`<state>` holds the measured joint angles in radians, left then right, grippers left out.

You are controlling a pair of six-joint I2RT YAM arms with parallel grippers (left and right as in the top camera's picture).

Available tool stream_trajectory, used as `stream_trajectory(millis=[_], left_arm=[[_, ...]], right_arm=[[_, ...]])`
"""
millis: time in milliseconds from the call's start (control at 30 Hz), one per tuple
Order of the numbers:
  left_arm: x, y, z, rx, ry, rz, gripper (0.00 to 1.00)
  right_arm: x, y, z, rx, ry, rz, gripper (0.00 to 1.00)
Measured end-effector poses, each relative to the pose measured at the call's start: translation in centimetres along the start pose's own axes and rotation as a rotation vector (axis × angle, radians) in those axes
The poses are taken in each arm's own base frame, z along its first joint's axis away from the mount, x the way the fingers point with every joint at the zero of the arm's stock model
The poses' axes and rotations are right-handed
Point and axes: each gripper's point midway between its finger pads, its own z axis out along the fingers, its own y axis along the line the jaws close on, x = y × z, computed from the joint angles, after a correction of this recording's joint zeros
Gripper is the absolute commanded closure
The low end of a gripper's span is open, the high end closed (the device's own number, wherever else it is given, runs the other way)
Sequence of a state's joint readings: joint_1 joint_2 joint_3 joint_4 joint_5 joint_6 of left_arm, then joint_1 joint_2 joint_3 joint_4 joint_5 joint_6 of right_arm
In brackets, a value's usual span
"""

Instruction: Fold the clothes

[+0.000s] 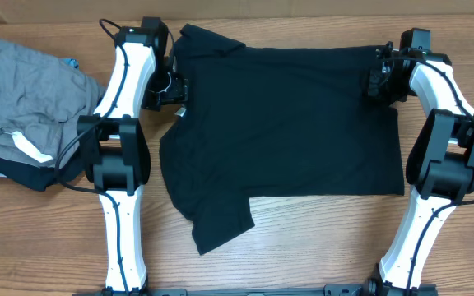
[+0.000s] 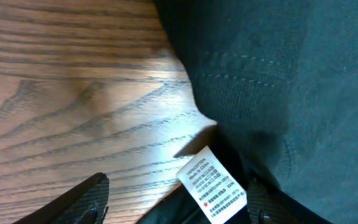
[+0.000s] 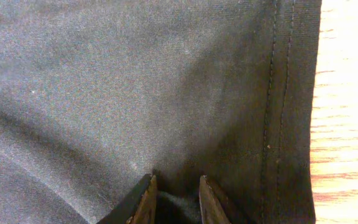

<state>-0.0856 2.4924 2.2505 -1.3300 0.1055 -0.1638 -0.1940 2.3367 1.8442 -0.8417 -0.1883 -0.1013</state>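
Observation:
The black T-shirt (image 1: 286, 123) lies spread flat on the wooden table, neck to the left and hem to the right. One sleeve points toward the front edge (image 1: 220, 222). My left gripper (image 1: 169, 89) is at the neck, jaws wide open. In the left wrist view (image 2: 176, 204) the white neck tag (image 2: 211, 185) and a dark fold lie between its fingers. My right gripper (image 1: 380, 82) is at the far right part of the shirt near the hem. In the right wrist view (image 3: 178, 194) its fingers are nearly together with a ridge of black fabric (image 3: 135, 81) lying loose between them.
A grey garment (image 1: 23, 90) with a white label (image 1: 28, 146) lies crumpled at the table's left edge, on top of a dark garment (image 1: 23, 174). Bare wood (image 1: 303, 247) shows in front of the shirt.

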Motion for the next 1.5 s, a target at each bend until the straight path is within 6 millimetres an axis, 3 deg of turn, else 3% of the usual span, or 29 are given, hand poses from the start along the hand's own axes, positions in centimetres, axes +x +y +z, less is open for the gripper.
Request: stream_trajectory(millis=[200, 367, 500, 633, 733, 933, 1033, 1100, 1233, 1367, 1500], left_arm=[[0.3, -0.3, 0.4, -0.009, 0.008, 0.012, 0.26], [1.1, 0.4, 2.2, -0.042, 0.039, 0.017, 0.4], [1.3, 1.5, 2.4, -0.104, 0.039, 0.016, 0.5], [1.1, 2.4, 2.3, -0.135, 0.034, 0.006, 0.5], [1.0, 3.6, 2.1, -0.154, 0.029, -0.032, 0.47], [0.9, 7.0, 1.7, -0.162, 0.031, -0.157, 0.25], [1.0, 7.7, 1.3, -0.174, 0.036, -0.183, 0.14], [0.6, 7.8, 0.6, -0.185, 0.022, -0.189, 0.08], [-1.5, 7.4, -3.3, -0.179, -0.069, -0.202, 0.06], [-3.5, 6.3, -7.9, -0.13, -0.186, -0.209, 0.02], [-4.1, 5.7, -9.2, -0.107, -0.224, -0.207, 0.0]], right_arm=[[-0.1, 0.0, 0.0, 0.0, -0.003, -0.001, 0.73], [-0.1, 0.1, 0.0, -0.006, -0.003, 0.0, 0.73], [-0.1, 0.1, 0.0, -0.007, -0.004, 0.0, 0.73], [-0.1, 0.1, 0.0, -0.006, -0.003, 0.0, 0.73], [-0.1, 0.1, 0.0, -0.007, -0.004, 0.0, 0.73], [-0.1, 0.1, 0.0, -0.006, -0.005, -0.001, 0.72], [-0.2, 0.1, 0.1, -0.007, -0.008, -0.003, 0.62], [-0.2, 0.1, 0.1, -0.007, -0.008, -0.004, 0.4], [-0.4, 0.6, -0.1, -0.024, -0.016, -0.01, 0.18], [-0.5, 0.8, -0.1, -0.027, -0.021, -0.011, 0.14], [-0.5, 0.9, -0.2, -0.032, -0.022, -0.011, 0.09]])
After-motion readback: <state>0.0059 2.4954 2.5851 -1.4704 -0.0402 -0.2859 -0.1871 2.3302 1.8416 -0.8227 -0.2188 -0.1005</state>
